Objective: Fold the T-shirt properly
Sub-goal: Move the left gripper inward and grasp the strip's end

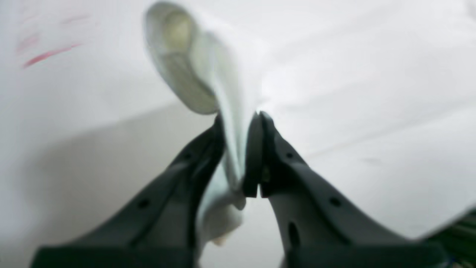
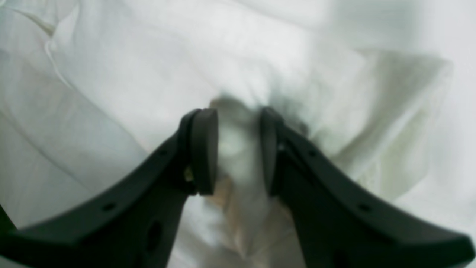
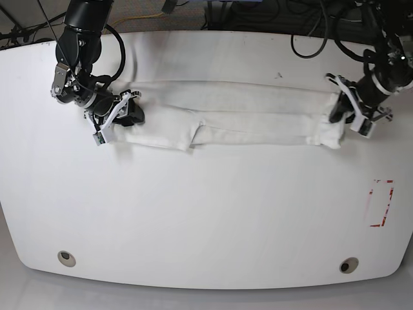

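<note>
White table carries the T-shirt, both grippers pinching its ends; uneven pulling could undo the fold.

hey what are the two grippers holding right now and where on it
Both hold the T-shirt, folded into a long strip: the left gripper pinches one end, the right gripper the opposite end.

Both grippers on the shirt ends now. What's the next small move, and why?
Probably keep the right gripper still at its end and carry the left gripper's end inward toward it. The T-shirt lies as a long narrow band across the table; the left gripper is shut on a pinch of cloth at one end, and the right gripper clamps a bunch at the other, so the cross fold remains.
</note>
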